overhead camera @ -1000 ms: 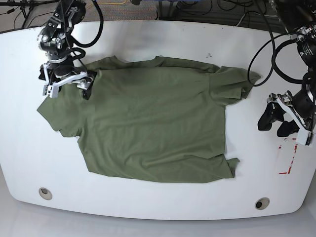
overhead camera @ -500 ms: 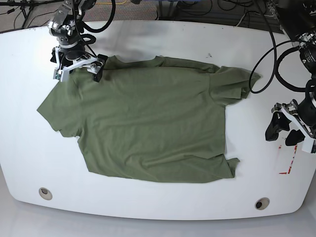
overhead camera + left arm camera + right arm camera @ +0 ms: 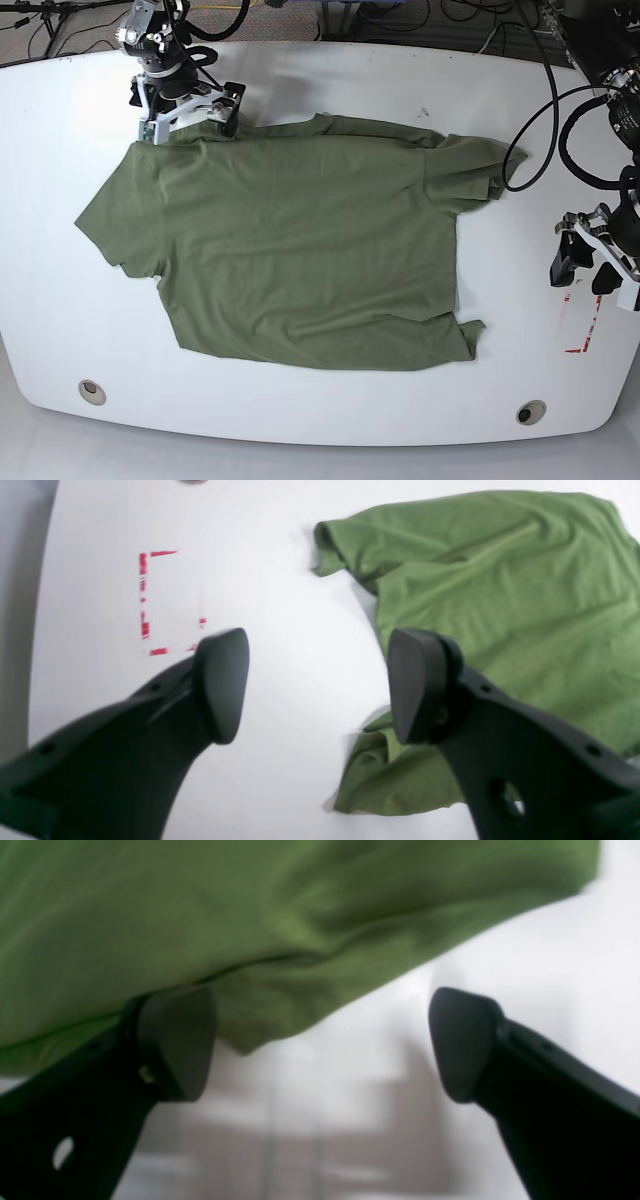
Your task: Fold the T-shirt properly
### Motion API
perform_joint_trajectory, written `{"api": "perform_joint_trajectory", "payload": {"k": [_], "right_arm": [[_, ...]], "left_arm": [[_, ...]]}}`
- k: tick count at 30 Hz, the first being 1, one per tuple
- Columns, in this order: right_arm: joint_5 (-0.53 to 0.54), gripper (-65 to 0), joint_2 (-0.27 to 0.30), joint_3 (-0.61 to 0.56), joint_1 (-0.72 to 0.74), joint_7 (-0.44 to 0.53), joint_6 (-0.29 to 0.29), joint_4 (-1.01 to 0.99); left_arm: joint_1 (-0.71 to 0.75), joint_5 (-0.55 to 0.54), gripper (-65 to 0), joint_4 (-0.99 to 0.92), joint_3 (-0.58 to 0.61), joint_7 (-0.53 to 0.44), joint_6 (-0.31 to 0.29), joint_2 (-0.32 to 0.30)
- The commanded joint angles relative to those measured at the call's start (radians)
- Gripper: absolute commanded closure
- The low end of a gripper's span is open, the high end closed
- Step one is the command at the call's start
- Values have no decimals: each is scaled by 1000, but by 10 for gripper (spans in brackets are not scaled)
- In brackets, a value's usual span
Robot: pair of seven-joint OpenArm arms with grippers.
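Observation:
The olive-green T-shirt (image 3: pixel 300 250) lies spread out on the white table (image 3: pixel 330 70), its neck toward the far edge and its hem toward the near edge. A sleeve on the right is bunched (image 3: pixel 490 165), and the lower right corner is curled up. My right gripper (image 3: pixel 190 118) hovers open at the shirt's far left shoulder. In the right wrist view the cloth (image 3: pixel 250 915) fills the top, with its edge hanging between the open fingers (image 3: pixel 320 1045). My left gripper (image 3: pixel 583 275) is open over bare table, right of the shirt (image 3: pixel 500 605), with nothing between its fingers (image 3: pixel 317 685).
Red tape marks (image 3: pixel 585 330) sit on the table by the left gripper and show in the left wrist view (image 3: pixel 150 600). Two round holes (image 3: pixel 91 391) (image 3: pixel 531 412) lie near the front edge. Black cables (image 3: pixel 540 130) loop across the far right.
My right gripper has moved up and right along the shirt's far left edge toward the neck. My left gripper has drifted right, away from the shirt. Both stayed open.

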Motion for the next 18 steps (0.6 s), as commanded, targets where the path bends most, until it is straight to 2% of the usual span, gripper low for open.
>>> {"api": "perform_joint_trajectory", "payload": {"k": [1,15,18], "right_arm": [[14,-650,5,-24,0,22,1,16],[14,-650,5,-40,28,24,1,-72],[14,-650,5,-41,31,24,1,-86]], "left_arm": [[-18,9,-410,10,-6,-26,-1,-17],[-20,70,-410,10,-6,-29,-1,-14],[-20,68,-410,10,-6,-61,-1,-14]]}}
